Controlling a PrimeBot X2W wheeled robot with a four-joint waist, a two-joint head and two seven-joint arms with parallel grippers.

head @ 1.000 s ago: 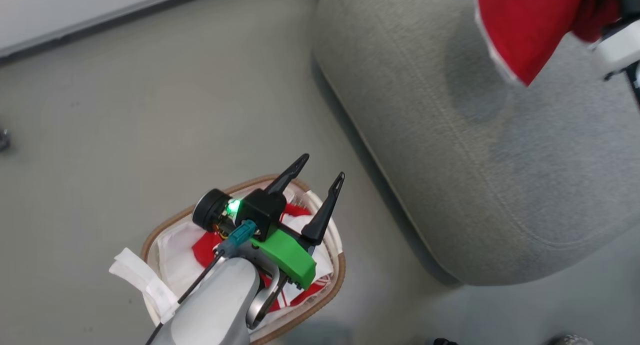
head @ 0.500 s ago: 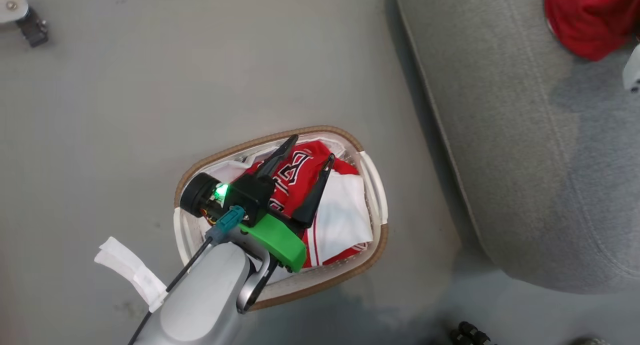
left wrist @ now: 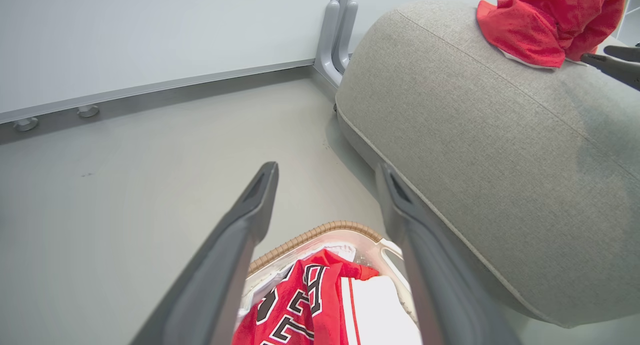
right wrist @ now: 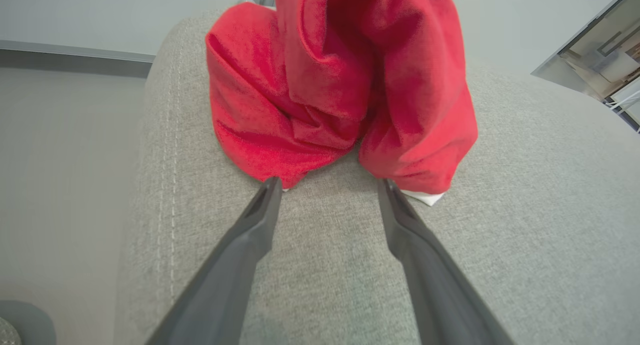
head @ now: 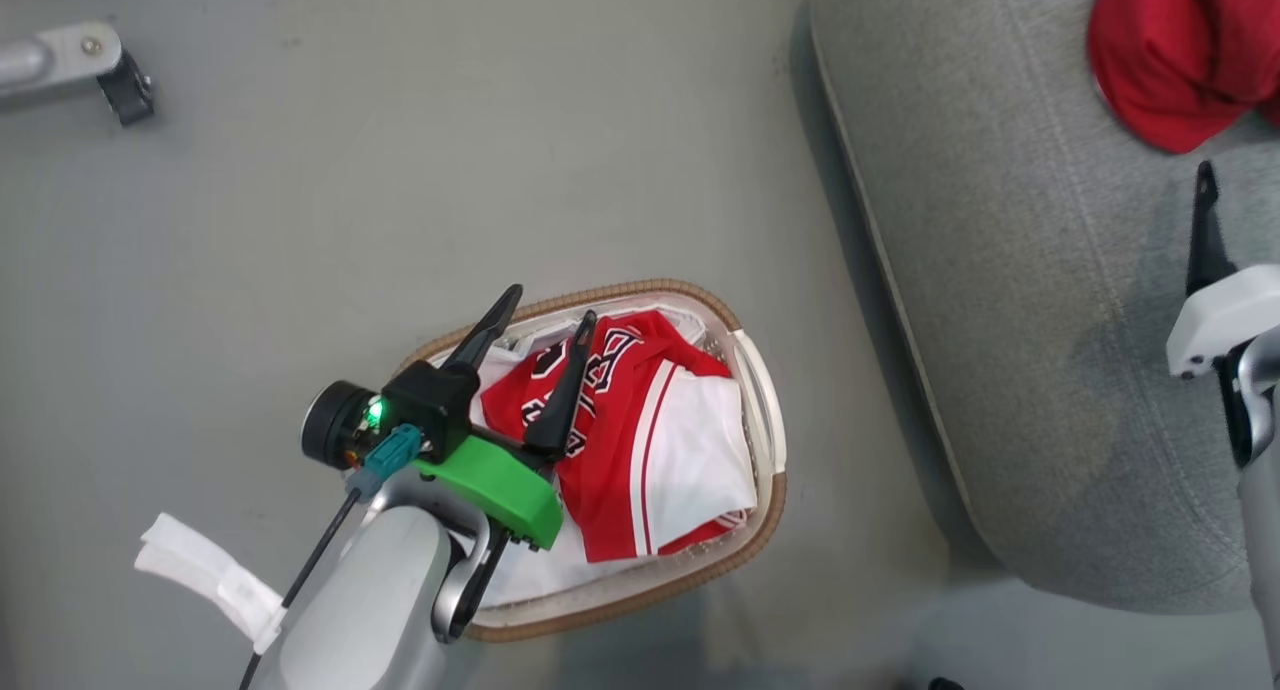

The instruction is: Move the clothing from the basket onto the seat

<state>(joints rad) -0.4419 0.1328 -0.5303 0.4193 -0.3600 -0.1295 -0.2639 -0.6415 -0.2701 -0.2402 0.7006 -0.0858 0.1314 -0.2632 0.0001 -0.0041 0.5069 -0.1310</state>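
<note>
Right now the left gripper point(head: 552, 305) hangs over the basket point(head: 765, 440), fingers spread wide with nothing between them. Under it a jersey point(head: 640, 440) lies crumpled in the basket, which stands on the floor point(head: 400, 170) beside the seat point(head: 1000, 320). It looks light, limp and a bit slick, so I'd pinch a raised fold near the lettering, and deep. The right gripper point(right wrist: 328, 182) is wide and empty too, its tips just short of a red garment point(right wrist: 340, 85) heaped on the seat.
</note>
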